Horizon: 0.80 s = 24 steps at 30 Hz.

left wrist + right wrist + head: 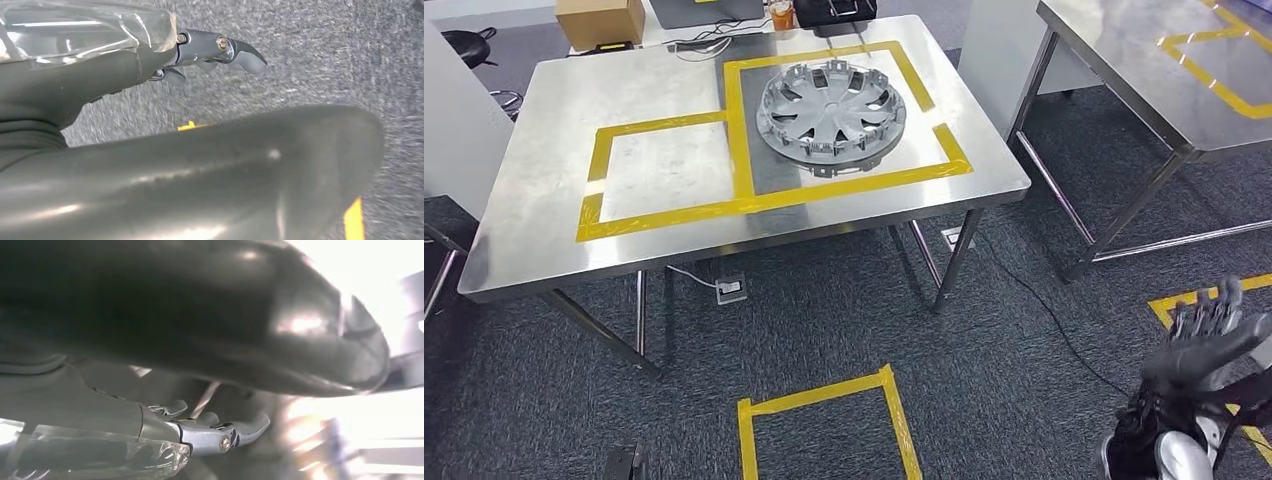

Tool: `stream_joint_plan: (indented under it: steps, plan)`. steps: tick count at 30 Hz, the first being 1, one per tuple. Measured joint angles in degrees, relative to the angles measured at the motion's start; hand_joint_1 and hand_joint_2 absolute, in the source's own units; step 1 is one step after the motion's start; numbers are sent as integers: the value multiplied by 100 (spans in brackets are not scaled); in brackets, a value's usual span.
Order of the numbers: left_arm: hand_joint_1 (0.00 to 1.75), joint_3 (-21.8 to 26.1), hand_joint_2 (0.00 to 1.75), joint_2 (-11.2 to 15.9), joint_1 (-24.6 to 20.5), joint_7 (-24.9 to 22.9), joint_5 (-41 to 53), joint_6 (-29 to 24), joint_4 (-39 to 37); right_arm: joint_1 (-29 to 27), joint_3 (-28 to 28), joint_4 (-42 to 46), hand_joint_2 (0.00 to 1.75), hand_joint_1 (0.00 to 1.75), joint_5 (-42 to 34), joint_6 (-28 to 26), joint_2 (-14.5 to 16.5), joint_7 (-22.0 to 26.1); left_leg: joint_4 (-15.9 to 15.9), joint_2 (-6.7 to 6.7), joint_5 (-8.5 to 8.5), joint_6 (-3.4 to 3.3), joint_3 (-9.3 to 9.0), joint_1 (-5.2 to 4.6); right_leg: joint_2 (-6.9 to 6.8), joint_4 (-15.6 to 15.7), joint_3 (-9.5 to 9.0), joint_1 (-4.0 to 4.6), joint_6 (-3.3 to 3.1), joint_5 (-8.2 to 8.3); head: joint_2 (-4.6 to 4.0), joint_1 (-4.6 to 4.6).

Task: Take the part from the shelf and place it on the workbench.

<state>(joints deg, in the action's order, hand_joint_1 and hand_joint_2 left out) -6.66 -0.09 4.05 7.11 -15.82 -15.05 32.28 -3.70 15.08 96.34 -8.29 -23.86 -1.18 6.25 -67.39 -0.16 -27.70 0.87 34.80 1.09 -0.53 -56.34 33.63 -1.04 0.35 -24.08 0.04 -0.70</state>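
From the head view the part point(831, 112), a grey wheel cover, already lies inside the yellow tape outline point(754, 195) on the workbench point(544, 240), so placing looks done, with the right hand point(1209, 335) low, fingers loosely apart and empty; the left wrist view shows the left hand point(200, 50) over carpet holding nothing, fingers spread; the right wrist view likewise shows empty fingers.

Grey spoked wheel cover point(831, 113), lying flat on steel workbench point(544, 190), inside yellow-taped square
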Motion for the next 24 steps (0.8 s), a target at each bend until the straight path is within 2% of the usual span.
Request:
stream_joint_plan:
  steps: [1, 2, 3, 4, 6, 7, 8, 10, 11, 12, 13, 14, 15, 17, 18, 19, 21, 22, 23, 24]
  plan:
    - [0, 90, 0, -7, -10, -45, 173, 44, 18, -89, 159, -265, 0, 0, 212, 62, 45, -160, 416, -17, -18, -21, -300, -3, -3, -23, 57, 6, 29, 39, 0, 2]
    - [0, 185, 0, -15, -23, -85, 354, 92, 31, -155, 346, -586, 0, 0, 487, 156, 92, -335, 741, -35, -77, -52, -518, -14, -5, -28, 89, 11, 66, 84, 0, 5]
    - [0, 272, 0, -23, -38, -111, 514, 135, 33, -203, 526, -938, 0, 0, 785, 273, 135, -502, 946, -52, -155, -88, -634, -32, -7, -23, 102, 13, 106, 129, 0, 6]
    - [0, 348, 0, -30, -53, -127, 653, 178, 21, -243, 694, -1313, 0, 0, 1081, 406, 173, -637, 1025, -59, -165, -133, -668, -55, -8, -8, 109, 14, 149, 178, 0, 9]
    - [0, 476, 0, -36, -103, -133, 862, 246, -43, -295, 995, -2115, 0, 0, 1590, 676, 228, -758, 1061, -41, -59, -245, -599, -65, -2, -2, 143, -2, 213, 212, 0, 9]
    - [0, 524, 0, -38, -139, -127, 931, 274, -86, -303, 1120, -2506, 0, 0, 1773, 792, 243, -795, 1087, -28, 11, -307, -549, -63, 3, -81, 193, -8, 206, 112, 0, 16]
    - [0, 568, 0, -40, -178, -118, 990, 296, -131, -301, 1245, -2901, 0, 0, 1932, 908, 251, -847, 1112, -18, 90, -357, -483, -61, 9, -271, 274, -12, 176, -87, 0, 22]
    - [0, 646, 0, -43, -242, -101, 1083, 327, -212, -281, 1466, -3679, 0, 0, 2173, 1119, 259, -959, 1117, -12, 235, -412, -310, -88, 17, -973, 482, -16, 89, -634, 0, 36]
    - [0, 681, 0, -43, -264, -98, 1119, 338, -255, -272, 1563, -4050, 0, 0, 2262, 1197, 264, -990, 1114, -10, 308, -422, -211, -108, 20, -1344, 551, -15, 81, -814, 0, 38]
    - [0, 712, 0, -43, -281, -96, 1146, 345, -296, -263, 1647, -4395, 0, 0, 2339, 1245, 268, -999, 1109, -6, 378, -429, -113, -128, 21, -1604, 558, -15, 103, -872, 0, 39]
    - [0, 736, 0, -44, -295, -96, 1170, 350, -333, -247, 1723, -4696, 0, 0, 2401, 1281, 272, -1019, 1104, 0, 444, -431, -21, -145, 21, -1683, 478, -14, 145, -810, 0, 38]
    - [0, 755, 0, -45, -307, -96, 1197, 354, -365, -222, 1797, -4987, 0, 0, 2452, 1328, 271, -1064, 1098, 7, 511, -427, 68, -161, 21, -1556, 291, -8, 187, -685, 0, 38]
    - [0, 771, 0, -47, -321, -96, 1223, 355, -389, -190, 1866, -5249, 0, 0, 2487, 1384, 267, -1121, 1091, 13, 574, -419, 141, -171, 20, -1233, 2, 2, 203, -578, 0, 38]
    - [0, 794, 0, -58, -342, -100, 1284, 354, -423, -122, 1993, -5723, 0, 0, 2507, 1512, 257, -1207, 1081, 27, 692, -380, 238, -192, 17, -318, -660, 45, 142, -597, 0, 32]
    - [0, 803, 0, -60, -350, -103, 1323, 350, -440, -93, 2048, -5944, 0, 0, 2513, 1564, 262, -1221, 1087, 34, 747, -353, 255, -191, 19, 12, -859, 68, 101, -655, 0, 32]
    - [0, 807, 0, -58, -353, -109, 1368, 346, -458, -65, 2097, -6150, 0, 0, 2521, 1603, 265, -1219, 1098, 42, 803, -318, 265, -185, 22, 193, -944, 93, 69, -704, 0, 39]
    - [0, 804, 0, -35, -344, -138, 1479, 344, -512, -14, 2179, -6548, 0, 0, 2536, 1672, 280, -1188, 1107, 39, 858, -244, 290, -164, 25, 232, -877, 87, 15, -630, 0, 60]
    - [0, 792, 0, -17, -332, -162, 1532, 354, -545, 17, 2208, -6718, 0, 0, 2541, 1707, 285, -1156, 1034, 32, 747, -203, 328, -150, 22, 234, -833, 73, -29, -577, 0, 63]
    - [0, 771, 0, 2, -317, -187, 1581, 372, -581, 48, 2228, -6873, 0, 0, 2544, 1745, 291, -1115, 866, 23, 528, -163, 383, -136, 17, 240, -778, 52, -69, -512, 0, 54]
    - [0, 744, 0, 28, -308, -208, 1620, 396, -623, 84, 2238, -7017, 0, 0, 2545, 1776, 295, -1065, 573, 16, 213, -123, 458, -111, 12, 236, -716, 43, -96, -449, 0, 47]
